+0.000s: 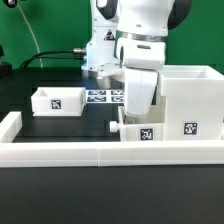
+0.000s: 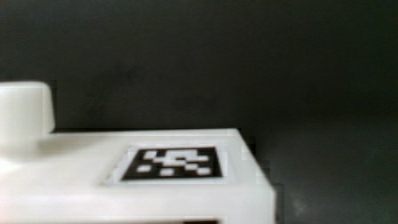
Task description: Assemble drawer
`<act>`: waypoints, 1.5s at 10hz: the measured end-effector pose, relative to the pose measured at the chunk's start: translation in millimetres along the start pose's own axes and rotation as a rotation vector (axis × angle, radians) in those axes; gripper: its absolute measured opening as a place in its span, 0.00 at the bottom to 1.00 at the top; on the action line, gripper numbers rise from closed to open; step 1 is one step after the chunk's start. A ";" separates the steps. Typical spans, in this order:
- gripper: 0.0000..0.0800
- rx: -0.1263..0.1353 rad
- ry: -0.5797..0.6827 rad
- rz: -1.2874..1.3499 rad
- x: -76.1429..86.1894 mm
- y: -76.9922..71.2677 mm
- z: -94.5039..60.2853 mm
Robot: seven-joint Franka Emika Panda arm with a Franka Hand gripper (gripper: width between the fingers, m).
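Gripper (image 1: 137, 110) low over one tray (image 1: 143, 128) beside the casing (image 1: 190, 95).
Whether it grips cannot be told; the second tray (image 1: 55, 100) sits toward the table's (image 1: 70, 128) left edge in the exterior view.

No words, brand names or numbers can be read anywhere; the only markings are a triangular warning label on the robot and black-and-white square tags, coded patterns rather than letters. In the exterior view one tag (image 1: 57, 101) stands on the small tray (image 1: 42, 97), one on the second tray (image 1: 135, 124), one on the casing (image 1: 190, 92), several on the marker board (image 1: 104, 96); the wrist view shows one blurred tag (image 2: 178, 163) on a white part (image 2: 71, 160).
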State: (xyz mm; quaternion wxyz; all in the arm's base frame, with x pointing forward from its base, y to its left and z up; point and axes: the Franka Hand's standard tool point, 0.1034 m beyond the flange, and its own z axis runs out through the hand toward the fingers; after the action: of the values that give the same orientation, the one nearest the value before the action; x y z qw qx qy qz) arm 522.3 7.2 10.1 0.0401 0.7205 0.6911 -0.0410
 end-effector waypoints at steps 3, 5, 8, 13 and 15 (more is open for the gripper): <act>0.30 -0.002 -0.001 0.003 -1.0 1.2 -3.3; 0.54 0.002 -0.006 0.002 -1.2 2.6 -11.8; 0.80 0.012 -0.022 0.007 -8.1 6.8 -34.6; 0.81 0.006 -0.027 -0.080 -57.1 13.6 -45.8; 0.81 0.032 0.006 -0.106 -80.1 8.3 -32.4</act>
State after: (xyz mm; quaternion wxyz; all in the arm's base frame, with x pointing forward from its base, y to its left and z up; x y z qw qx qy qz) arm 527.4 -68.9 51.5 0.0243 0.6834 0.7278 -0.0520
